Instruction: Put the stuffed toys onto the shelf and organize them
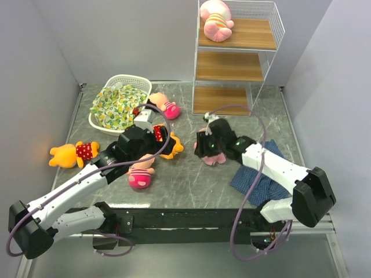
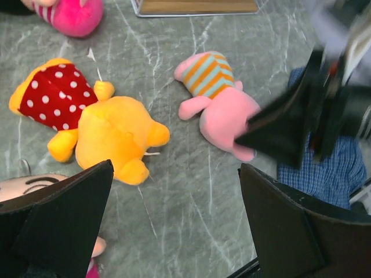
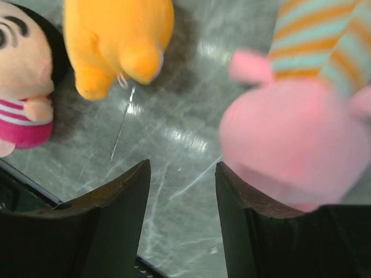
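One pink plush piglet in a yellow-striped top (image 1: 215, 22) lies on its side on the top board of the tall white-wire shelf with brown wooden boards (image 1: 232, 66). The other five toys I can see are down on the grey marbled worktop (image 1: 185, 179).

The second pink piglet, striped orange and teal (image 2: 223, 110), lies in front of the shelf, near the blue plaid cloth (image 2: 324, 174). My right hand (image 3: 182, 168) is above its head; the fingers are parted with only bare worktop in the gap, and the pink head is below and beside one finger, so it grips nothing.

Just beside that piglet, toward the left arm, an orange-yellow plush bear in a red white-dotted shirt (image 2: 110, 133) lies flat. My left hand (image 2: 175, 168) hangs over the bear; its fingers are spread wide and it holds nothing.

A black-haired plush doll in pink (image 1: 141, 174) lies beneath the left arm, toward the near edge. Another pink-clad doll (image 1: 165, 107) lies just beside the white plastic lattice basket (image 1: 130, 79), which holds a green-yellow patterned cloth (image 1: 116, 107). A second orange-yellow bear in red (image 1: 72, 153) lies well apart from the rest, by the worktop's left edge.
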